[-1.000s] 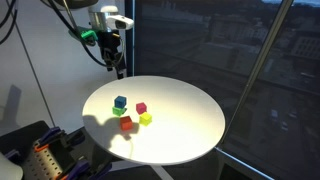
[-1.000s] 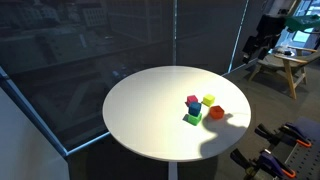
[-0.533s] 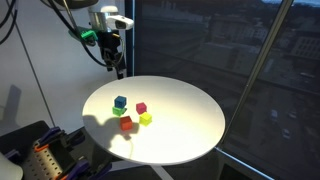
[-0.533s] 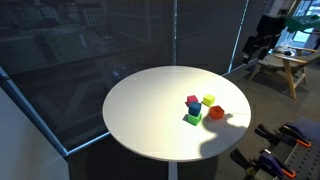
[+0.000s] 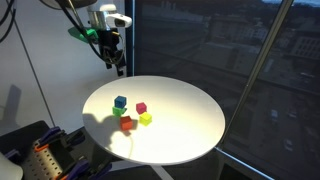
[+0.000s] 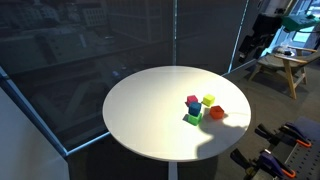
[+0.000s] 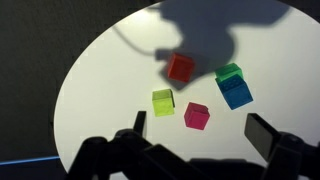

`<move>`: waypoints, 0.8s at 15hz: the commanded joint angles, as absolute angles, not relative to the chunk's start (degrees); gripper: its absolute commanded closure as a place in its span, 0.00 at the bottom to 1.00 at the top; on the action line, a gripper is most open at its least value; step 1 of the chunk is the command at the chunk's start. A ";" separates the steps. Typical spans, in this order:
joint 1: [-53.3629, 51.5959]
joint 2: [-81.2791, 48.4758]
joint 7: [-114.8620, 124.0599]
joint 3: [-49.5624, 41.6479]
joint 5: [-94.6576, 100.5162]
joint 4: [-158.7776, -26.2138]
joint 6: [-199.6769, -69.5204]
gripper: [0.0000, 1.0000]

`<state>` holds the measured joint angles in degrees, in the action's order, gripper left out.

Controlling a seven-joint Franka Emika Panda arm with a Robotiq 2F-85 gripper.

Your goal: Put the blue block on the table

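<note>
The blue block (image 5: 121, 101) sits on top of a green cube (image 5: 120, 111) on the round white table (image 5: 185, 125). In the wrist view the blue block (image 7: 237, 93) hides most of the green cube (image 7: 229, 71). It also shows in an exterior view (image 6: 193, 107). My gripper (image 5: 118, 68) hangs high above the table's far edge, well away from the cubes, and it also shows in an exterior view (image 6: 245, 52). In the wrist view the gripper (image 7: 200, 130) is open and empty.
A magenta cube (image 7: 197, 116), a yellow cube (image 7: 163, 101) and a red cube (image 7: 181, 68) lie close around the stack. Dark glass walls stand behind the table. A wooden chair (image 6: 285, 68) and equipment (image 5: 45, 155) are beside the table.
My gripper has stayed at about the same height above the table's edge. The cubes have not moved.
</note>
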<state>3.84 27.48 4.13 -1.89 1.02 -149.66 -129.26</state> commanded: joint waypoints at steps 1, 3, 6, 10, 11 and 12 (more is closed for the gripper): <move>1.82 25.11 1.34 -2.19 -0.60 -147.67 -130.77 0.00; 0.45 23.84 -0.25 -2.38 -1.51 -147.03 -131.81 0.00; -1.57 21.11 -3.57 -2.55 -3.29 -145.61 -133.41 0.00; -3.88 16.21 -8.94 -2.68 -6.18 -142.83 -134.58 0.00; -4.31 14.78 -10.09 -2.54 -6.79 -141.96 -134.72 0.00; -4.62 13.63 -11.12 -2.41 -7.32 -141.28 -134.75 0.00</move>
